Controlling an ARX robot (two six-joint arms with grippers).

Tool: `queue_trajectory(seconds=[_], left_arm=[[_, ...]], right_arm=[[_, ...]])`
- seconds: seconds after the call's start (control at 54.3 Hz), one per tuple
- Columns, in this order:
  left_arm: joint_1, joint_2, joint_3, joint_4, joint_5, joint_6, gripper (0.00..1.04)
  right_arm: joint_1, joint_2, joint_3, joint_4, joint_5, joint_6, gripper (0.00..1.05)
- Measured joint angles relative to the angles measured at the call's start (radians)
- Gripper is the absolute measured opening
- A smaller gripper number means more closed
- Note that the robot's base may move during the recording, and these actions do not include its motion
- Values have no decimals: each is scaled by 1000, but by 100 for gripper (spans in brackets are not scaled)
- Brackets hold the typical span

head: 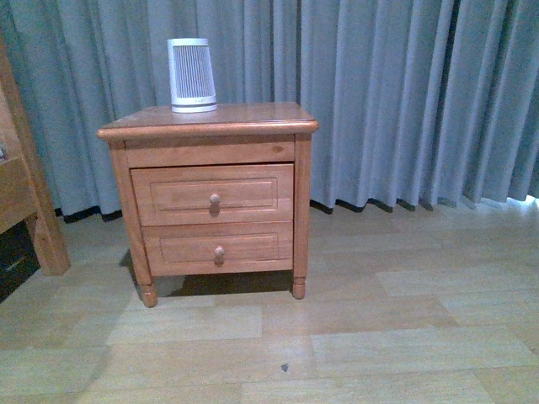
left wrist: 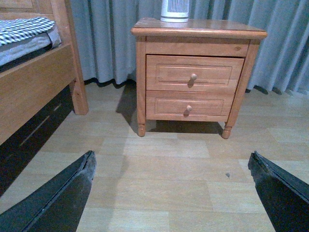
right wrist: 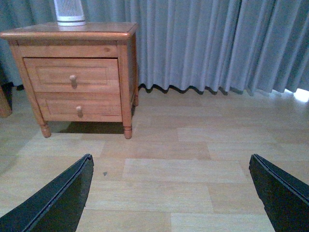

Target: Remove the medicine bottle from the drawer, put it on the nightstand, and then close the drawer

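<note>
**Two pairs of jaws released, two drawers shut**
Your left jaws and right jaws each hang spread wide above the wooden floor [right wrist: 169, 183], gripping nothing. Ahead stands one table [head: 206, 129] with two fronts, both closed: the taller drawer [head: 168, 195] above, the shallower drawer [head: 181, 247] below. One white slatted device [head: 191, 75] sits on top. You cannot see the medicine bottle in any view.

You see a white slatted device [head: 192, 74] standing upright before grey curtains [head: 404, 93]. On the left, a wooden bed frame [left wrist: 38, 82] carries checked bedding [left wrist: 21, 28]. The pale plank floor [head: 379, 320] shows one dark speck [head: 285, 367].
</note>
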Motion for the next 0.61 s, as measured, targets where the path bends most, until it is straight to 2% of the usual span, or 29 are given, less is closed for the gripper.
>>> queue_trajectory(seconds=[0.607], left_arm=[[0,0,0,0,0,0,98]], right_arm=[[0,0,0,0,0,0,98]])
